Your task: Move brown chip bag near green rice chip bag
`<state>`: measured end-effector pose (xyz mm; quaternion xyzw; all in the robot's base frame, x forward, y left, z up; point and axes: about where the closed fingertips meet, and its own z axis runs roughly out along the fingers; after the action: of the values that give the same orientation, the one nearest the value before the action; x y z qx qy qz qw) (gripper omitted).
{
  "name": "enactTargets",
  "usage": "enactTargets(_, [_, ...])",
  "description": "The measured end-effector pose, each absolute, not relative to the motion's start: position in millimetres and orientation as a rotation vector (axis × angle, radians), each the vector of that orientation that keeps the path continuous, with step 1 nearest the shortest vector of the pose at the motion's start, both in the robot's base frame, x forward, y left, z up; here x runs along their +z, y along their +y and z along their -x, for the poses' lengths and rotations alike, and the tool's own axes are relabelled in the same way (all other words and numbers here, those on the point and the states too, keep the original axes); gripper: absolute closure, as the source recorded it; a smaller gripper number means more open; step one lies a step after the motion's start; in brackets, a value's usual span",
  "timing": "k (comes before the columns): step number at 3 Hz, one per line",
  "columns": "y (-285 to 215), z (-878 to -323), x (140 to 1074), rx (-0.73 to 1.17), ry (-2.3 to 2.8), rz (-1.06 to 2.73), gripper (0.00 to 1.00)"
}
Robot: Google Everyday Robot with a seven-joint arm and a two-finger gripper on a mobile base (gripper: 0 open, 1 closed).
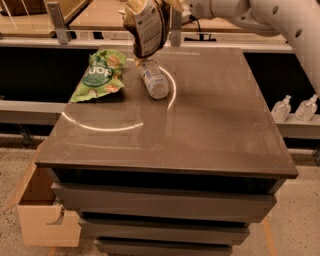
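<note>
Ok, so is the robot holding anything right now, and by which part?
Yes: the gripper, at the top edge of the view, holds the brown chip bag by its upper end; the bag hangs above the bottle.
</note>
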<state>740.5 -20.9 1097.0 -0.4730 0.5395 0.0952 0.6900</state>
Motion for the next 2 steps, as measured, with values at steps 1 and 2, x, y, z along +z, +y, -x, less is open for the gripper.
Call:
enactTargets(1, [-11.0, -742.1, 1081.9, 0.224, 1.233, 1.068, 1.0])
enactTargets(2, [-4.6, -745.8, 1054.7, 0.189, 1.282, 1.108, 1.0])
